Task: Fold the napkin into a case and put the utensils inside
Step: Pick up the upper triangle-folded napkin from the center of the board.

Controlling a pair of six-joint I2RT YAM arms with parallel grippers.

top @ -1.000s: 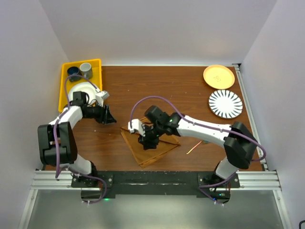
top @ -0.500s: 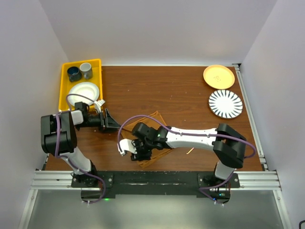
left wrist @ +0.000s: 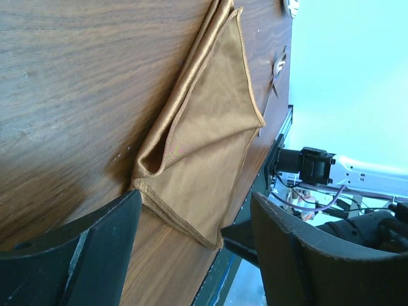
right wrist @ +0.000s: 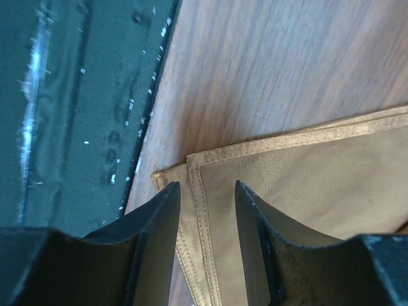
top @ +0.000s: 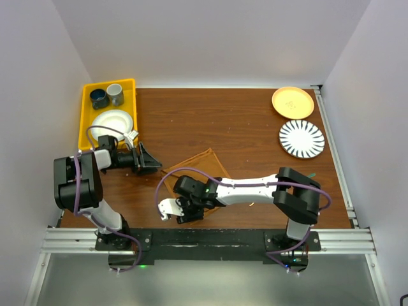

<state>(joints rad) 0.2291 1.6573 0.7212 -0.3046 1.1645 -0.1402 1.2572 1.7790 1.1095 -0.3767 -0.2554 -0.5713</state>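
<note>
**Straddling napkin corner by table edge**

R gripper [right wrist: 205, 188]: jaws approx. half-open, nothing visibly pinched. The napkin [right wrist: 306, 172] has its hemmed corner flat betw. the fingers, and the rest of the cloth spreads ahead and off to one side. The table [right wrist: 255, 64] front edge runs just beside the jaws w/ a dark rail [right wrist: 64, 95] past it, so room lies only away from that edge.

L gripper [left wrist: 194, 210]: jaws wide, empty. The folded napkin lies ahead, its nearest corner just beside one fingertip; wood on the other side.
</note>
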